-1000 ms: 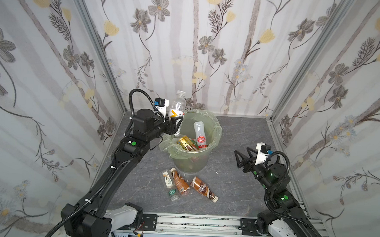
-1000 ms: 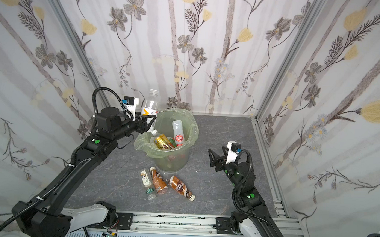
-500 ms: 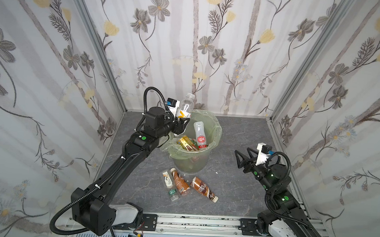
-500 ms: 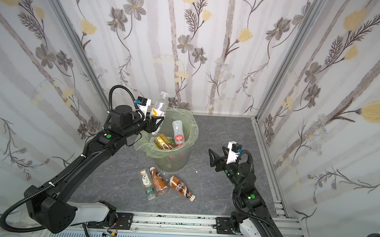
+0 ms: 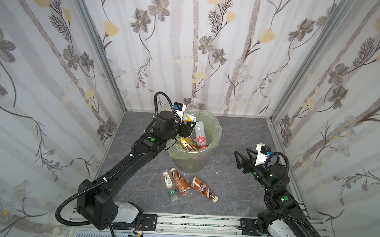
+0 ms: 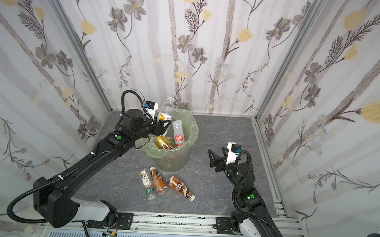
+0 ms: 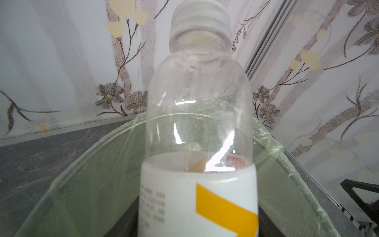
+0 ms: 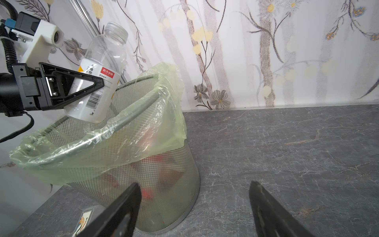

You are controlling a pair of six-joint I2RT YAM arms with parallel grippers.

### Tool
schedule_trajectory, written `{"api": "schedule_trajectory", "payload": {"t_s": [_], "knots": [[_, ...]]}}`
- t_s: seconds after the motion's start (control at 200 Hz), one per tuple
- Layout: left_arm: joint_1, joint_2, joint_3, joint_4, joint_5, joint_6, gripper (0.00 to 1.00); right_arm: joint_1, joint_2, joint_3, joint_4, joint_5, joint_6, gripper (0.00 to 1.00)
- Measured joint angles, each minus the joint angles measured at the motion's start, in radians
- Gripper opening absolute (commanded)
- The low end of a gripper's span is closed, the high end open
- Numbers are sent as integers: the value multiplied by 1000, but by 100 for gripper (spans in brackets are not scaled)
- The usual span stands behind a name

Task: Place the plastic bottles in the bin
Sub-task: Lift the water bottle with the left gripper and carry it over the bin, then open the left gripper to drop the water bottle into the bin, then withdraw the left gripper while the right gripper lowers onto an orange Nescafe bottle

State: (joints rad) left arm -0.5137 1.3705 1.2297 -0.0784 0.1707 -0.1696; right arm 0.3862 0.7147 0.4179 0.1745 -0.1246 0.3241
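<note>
Green-lined bin (image 5: pixel 217 133): several bottles (image 5: pixel 201 137) inside
Left jaws: holding clear bottle (image 5: pixel 191 111) above it
Right jaws: wide, empty
Surface (image 5: pixel 225 192): brown bottles (image 5: pixel 202 188) remain

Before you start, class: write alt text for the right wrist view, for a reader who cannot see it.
The left pincer holds a clear bottle, tilted, over the rim of a mesh bin lined with a green bag. The right pincer stands open in the foreground above a grey table.

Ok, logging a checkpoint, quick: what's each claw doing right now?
Left claw: closed on the clear plastic bottle with a white and yellow label, above the round mesh bin lined with a pale-green bag.
Right claw: open, empty.
</note>
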Motion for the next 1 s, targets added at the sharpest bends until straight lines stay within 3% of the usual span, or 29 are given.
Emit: {"api": "schedule_trajectory", "payload": {"t_s": [0.485,1.0], "knots": [[-4,-49,-50,37,-46,-47,75,0,-8,-5,-3,0,0,83],[-3,-143,-109,60,-21,-75,72,0,-2,-5,-2,0,8,83]]}}
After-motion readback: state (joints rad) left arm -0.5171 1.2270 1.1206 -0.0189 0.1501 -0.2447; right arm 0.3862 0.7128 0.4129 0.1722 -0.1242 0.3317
